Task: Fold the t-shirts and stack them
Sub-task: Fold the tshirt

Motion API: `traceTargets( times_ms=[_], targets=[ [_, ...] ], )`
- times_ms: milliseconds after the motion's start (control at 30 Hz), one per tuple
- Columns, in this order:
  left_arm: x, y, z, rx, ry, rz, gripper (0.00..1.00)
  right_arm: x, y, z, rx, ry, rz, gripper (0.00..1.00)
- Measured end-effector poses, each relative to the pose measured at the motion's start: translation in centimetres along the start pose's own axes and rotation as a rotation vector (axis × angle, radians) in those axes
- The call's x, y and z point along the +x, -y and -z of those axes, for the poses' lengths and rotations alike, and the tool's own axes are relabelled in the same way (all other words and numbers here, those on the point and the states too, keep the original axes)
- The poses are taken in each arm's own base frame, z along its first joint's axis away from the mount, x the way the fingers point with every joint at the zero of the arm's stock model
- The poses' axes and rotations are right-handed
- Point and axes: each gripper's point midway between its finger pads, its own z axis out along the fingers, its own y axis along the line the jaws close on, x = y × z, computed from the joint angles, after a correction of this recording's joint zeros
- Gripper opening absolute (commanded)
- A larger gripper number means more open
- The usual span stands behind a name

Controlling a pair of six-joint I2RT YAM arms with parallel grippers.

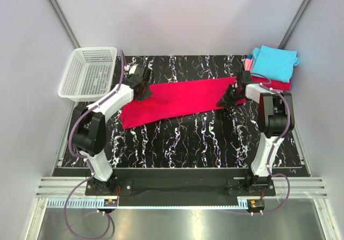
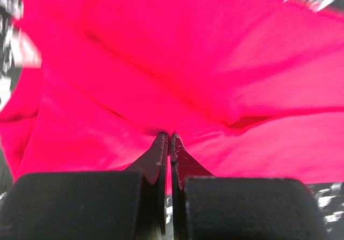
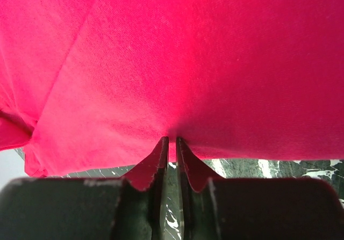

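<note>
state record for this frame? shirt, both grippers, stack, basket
red shirt: stretched in a band across table
left gripper: shut and empty, above red shirt, left side
right gripper: shut on red shirt, right end
folded stack: far right corner, turquoise on top, pink and red beneath
basket: white, far left corner

High overview, wrist views close on shirt (image 1: 177,101)

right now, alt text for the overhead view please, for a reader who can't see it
A red shirt is held spread across a black marbled table, left pincer shut and empty above its left end, right pincer shut on its right end. A white basket sits far left; folded shirts, turquoise on top, far right.
</note>
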Motion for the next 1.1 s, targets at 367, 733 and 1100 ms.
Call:
traceTargets(
  times_ms=[367,733,1100],
  targets=[
    [-2.8,3.9,-6.4,0.023,0.048,-0.099,0.66,0.0,-0.3,0.1,-0.011,-0.005,0.001,0.16],
    [-2.0,1.0,-5.4,-0.02,0.122,-0.118,0.71,-0.2,-0.8,0.3,-0.029,-0.008,0.011,0.15],
    [-0.4,1.5,-2.5,0.048,0.021,-0.109,0.72,-7.5,-4.2,1.2,-0.005,0.128,0.147,0.3]
  ],
)
